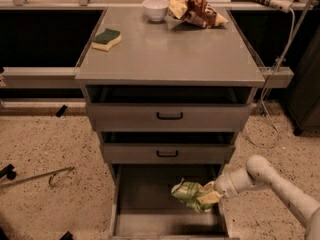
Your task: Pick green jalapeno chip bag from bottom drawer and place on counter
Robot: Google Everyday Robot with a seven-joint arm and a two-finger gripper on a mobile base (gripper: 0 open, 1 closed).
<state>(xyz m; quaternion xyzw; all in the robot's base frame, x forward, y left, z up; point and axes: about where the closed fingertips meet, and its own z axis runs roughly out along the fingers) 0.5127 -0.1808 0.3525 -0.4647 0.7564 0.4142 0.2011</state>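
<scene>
The green jalapeno chip bag (190,194), light, crinkly and probably slippery with soft air-filled sides, hangs just over the open bottom drawer (145,201), pinched at its right-hand edge by the tool (211,196), whose fingers seem clamped on it, well below the desk (170,51).

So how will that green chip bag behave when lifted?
Probably floppy: the green jalapeno chip bag looks crumpled where the tool, over the bottom drawer, pinches it. Likely light, since one edge pinch holds it; glossy film may slip.
</scene>
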